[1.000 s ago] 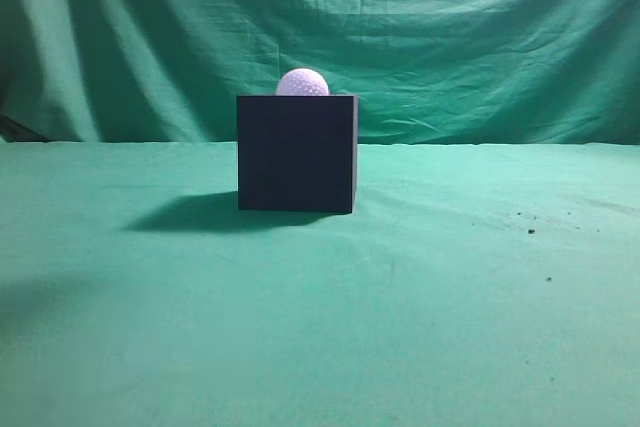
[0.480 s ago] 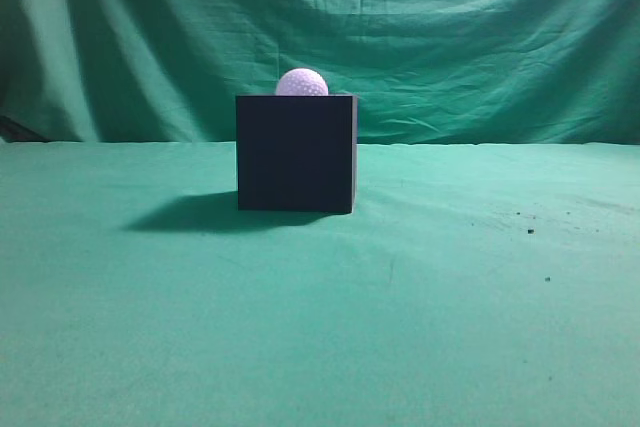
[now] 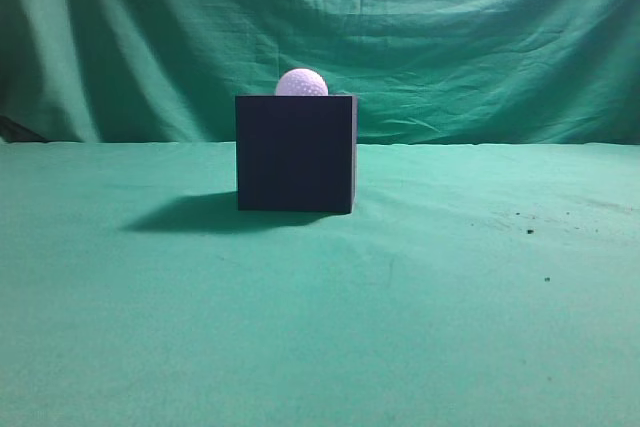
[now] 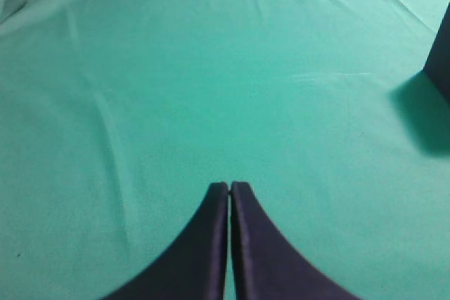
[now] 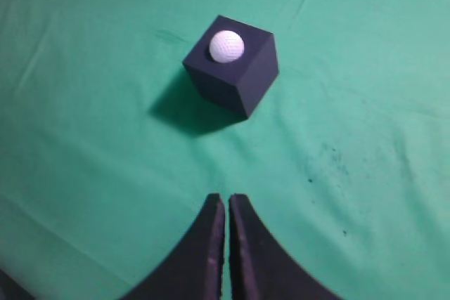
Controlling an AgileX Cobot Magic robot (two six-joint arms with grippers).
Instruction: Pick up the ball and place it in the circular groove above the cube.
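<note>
Left gripper [image 4: 230, 189]: one, jaws pressed together with nothing between them, held above bare green cloth [image 4: 176, 89]; only a dark corner of the cube is caught at the right edge of the left wrist view. Right gripper [image 5: 227, 201]: one, jaws likewise closed and empty, held high and well apart from the cube [image 5: 232, 75], which is viewed from above at a slant. Ball [image 3: 301, 83]: one, white and dimpled, seated on top of the cube [image 3: 296, 153], its lower part sunk below the top edge; in the right wrist view the ball [image 5: 226, 46] is seen resting in the top face. Change over the last second: none is noted in the exterior view, ball, cube and shadow being matched in place and no arm being shown there. Judgement: placement is taken as complete, with both arms drawn clear. Dark specks [image 3: 530, 230]: a few, scattered on the cloth to the right of the cube.
</note>
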